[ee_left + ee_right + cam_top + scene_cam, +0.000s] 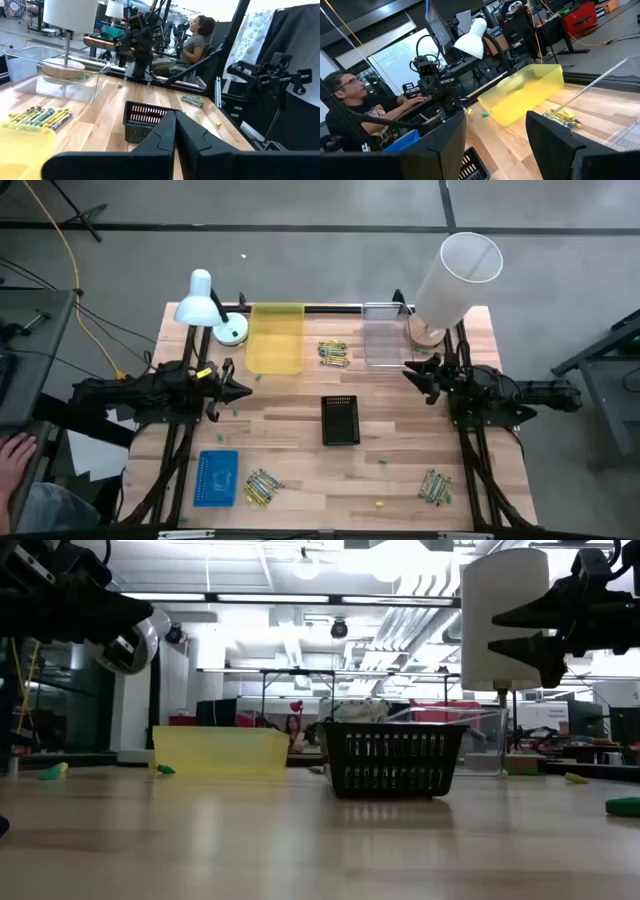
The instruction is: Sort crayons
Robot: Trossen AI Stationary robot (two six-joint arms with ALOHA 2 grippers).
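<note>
While both my arms hang above the surface [300, 470] with nothing in them, I judge the sorting is at its very start, or between picks: no crayon is in hand. My left claw [240, 389] sits pressed together at the left side, beside the yellow tray [274, 338], its fingers [172, 137] meeting in a point in its own wrist view. My right claw [412, 370] is half open at the right side, just by the clear tray [381, 348], and the gap between its two fingers [555, 135] shows only wood and tray behind it. The crayons lie in three loose heaps: one [333, 353] between the yellow and clear trays, one [262, 487] near the front beside the blue tray [216, 478], and one [434, 485] at the front right. A black basket [340, 420] stands in the middle. Tiny green and yellow specks dot the wood. My next move, I reckon, calls for lowering the half-open right claw over one heap, picking out a single stick from its neighbours, and closing on it alone, which will be fiddly since they lie touching.
</note>
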